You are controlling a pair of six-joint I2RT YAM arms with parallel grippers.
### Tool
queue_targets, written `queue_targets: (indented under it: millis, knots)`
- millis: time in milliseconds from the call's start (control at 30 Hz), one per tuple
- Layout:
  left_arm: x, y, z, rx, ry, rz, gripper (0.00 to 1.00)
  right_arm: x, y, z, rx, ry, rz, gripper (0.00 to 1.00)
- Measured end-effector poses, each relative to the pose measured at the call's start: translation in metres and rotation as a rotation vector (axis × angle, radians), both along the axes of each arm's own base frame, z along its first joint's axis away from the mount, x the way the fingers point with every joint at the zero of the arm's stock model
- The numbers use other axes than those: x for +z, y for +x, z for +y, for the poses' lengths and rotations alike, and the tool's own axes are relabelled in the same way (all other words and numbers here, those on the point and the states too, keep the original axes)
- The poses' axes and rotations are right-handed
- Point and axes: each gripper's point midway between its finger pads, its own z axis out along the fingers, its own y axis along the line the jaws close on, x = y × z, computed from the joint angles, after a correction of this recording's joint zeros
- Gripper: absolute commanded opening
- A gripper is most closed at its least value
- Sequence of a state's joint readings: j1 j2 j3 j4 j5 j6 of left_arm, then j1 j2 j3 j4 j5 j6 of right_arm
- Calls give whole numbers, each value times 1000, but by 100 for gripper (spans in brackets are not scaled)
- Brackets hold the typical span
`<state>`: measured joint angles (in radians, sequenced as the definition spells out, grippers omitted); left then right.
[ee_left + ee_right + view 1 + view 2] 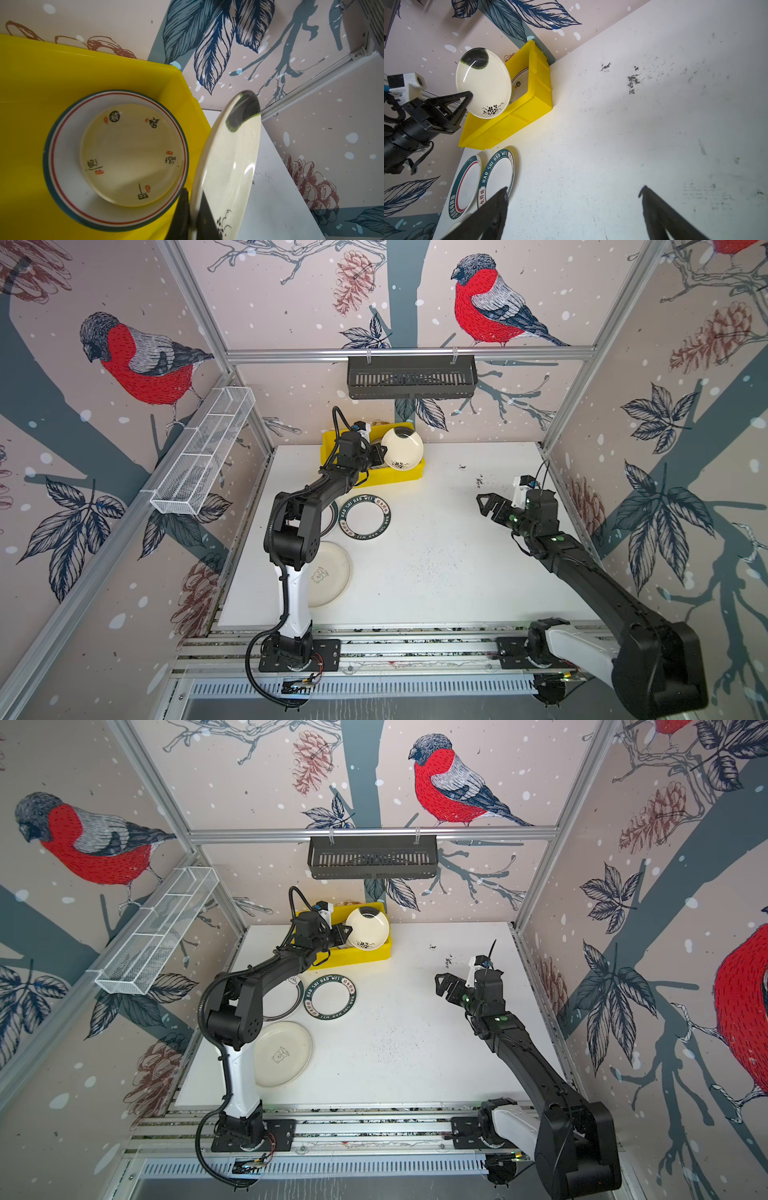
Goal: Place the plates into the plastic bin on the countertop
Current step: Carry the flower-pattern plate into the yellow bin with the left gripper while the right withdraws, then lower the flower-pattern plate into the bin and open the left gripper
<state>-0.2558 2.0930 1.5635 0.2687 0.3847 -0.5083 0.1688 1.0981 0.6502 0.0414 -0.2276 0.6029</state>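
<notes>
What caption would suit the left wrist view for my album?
Left gripper holds a cream plate tilted over the yellow bin, where a striped plate lies.

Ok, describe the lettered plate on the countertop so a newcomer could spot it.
Find the yellow bin at the back of the white countertop. Just in front of it, two green-rimmed plates lie flat side by side. Take the lettered plate nearer the countertop's middle: its rim reads HAO SHI HAO WEI, while its neighbour has a red inner ring.

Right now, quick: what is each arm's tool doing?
Left tool: closed on the cream plate, tilted over the yellow bin.
Right tool: open, holding nothing.
</notes>
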Motion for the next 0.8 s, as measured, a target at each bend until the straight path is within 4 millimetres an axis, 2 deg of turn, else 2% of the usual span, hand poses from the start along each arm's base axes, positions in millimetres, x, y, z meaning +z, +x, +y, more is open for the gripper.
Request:
queue_targets:
  millis: [233,367,667,800]
  knots:
    - [-13,30,28,85,19,12,0,-4,-3,-4,-15,-8,11,99]
    - [-30,47,41,145,88,31,0,-3,-3,-7,-27,-13,6,99]
    - [-68,60,41,143,143,101,0,-4,-3,-10,-48,-25,5,99]
    - [-68,65,37,126,144,105,20,-7,-5,-11,-52,-29,19,100]
